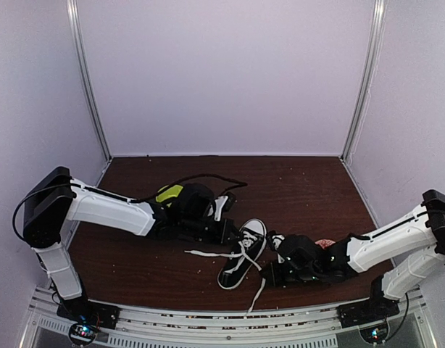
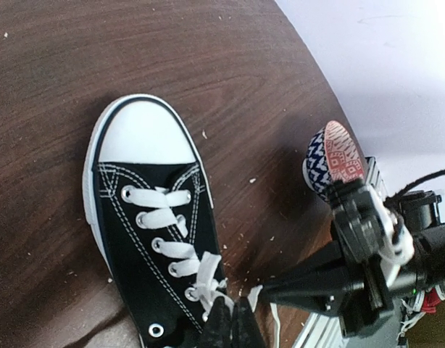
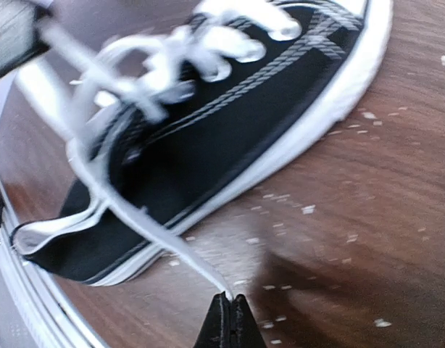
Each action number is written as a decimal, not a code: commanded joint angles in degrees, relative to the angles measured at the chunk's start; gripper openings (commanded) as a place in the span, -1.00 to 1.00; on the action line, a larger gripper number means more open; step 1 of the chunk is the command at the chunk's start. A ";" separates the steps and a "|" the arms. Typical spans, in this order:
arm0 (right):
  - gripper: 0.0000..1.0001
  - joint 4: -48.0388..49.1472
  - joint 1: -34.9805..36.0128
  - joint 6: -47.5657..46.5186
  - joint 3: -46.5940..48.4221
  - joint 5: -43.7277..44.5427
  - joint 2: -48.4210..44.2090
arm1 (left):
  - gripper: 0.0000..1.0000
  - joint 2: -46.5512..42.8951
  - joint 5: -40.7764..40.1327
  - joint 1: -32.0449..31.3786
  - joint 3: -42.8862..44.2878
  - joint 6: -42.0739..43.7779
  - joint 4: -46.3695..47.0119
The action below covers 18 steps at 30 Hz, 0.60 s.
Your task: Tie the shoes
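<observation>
A black low-top sneaker (image 1: pixel 243 255) with a white sole and toe cap lies on the brown table between my arms, toe pointing away. In the left wrist view the sneaker (image 2: pixel 146 239) fills the lower left. My left gripper (image 2: pixel 233 313) is shut on a white lace (image 2: pixel 205 279) at the top eyelets, and it also shows in the top view (image 1: pixel 235 233). My right gripper (image 3: pixel 228 299) is shut on the other lace (image 3: pixel 146 225), which runs taut from the blurred sneaker (image 3: pixel 208 138). It sits low at the shoe's right side (image 1: pixel 269 272). Loose lace ends (image 1: pixel 206 253) trail on the table.
A small red, white and blue patterned object (image 2: pixel 330 156) lies right of the shoe behind my right arm (image 1: pixel 324 244). A black cable (image 1: pixel 208 177) loops over the left arm. A metal rail (image 1: pixel 222 319) runs along the near edge. White walls enclose the table.
</observation>
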 commanded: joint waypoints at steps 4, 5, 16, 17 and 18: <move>-1.00 -0.53 -5.77 -2.99 1.04 0.37 -3.66 | -1.00 -3.45 3.97 -0.29 -3.98 4.69 4.09; -1.00 -1.06 -6.20 -3.57 1.83 0.32 -3.65 | -1.00 -3.71 4.29 -0.29 -4.58 5.00 4.03; -1.00 0.97 -6.89 -5.48 7.00 -4.03 2.72 | -0.88 -4.74 8.36 -2.19 -6.36 8.60 1.44; -1.00 1.33 -6.91 -5.36 6.98 -4.07 2.93 | -0.84 -4.76 8.84 -2.48 -6.36 9.00 1.15; -1.00 1.48 -6.90 -5.26 6.91 -4.13 3.15 | -0.80 -4.83 9.23 -2.92 -6.36 9.35 0.95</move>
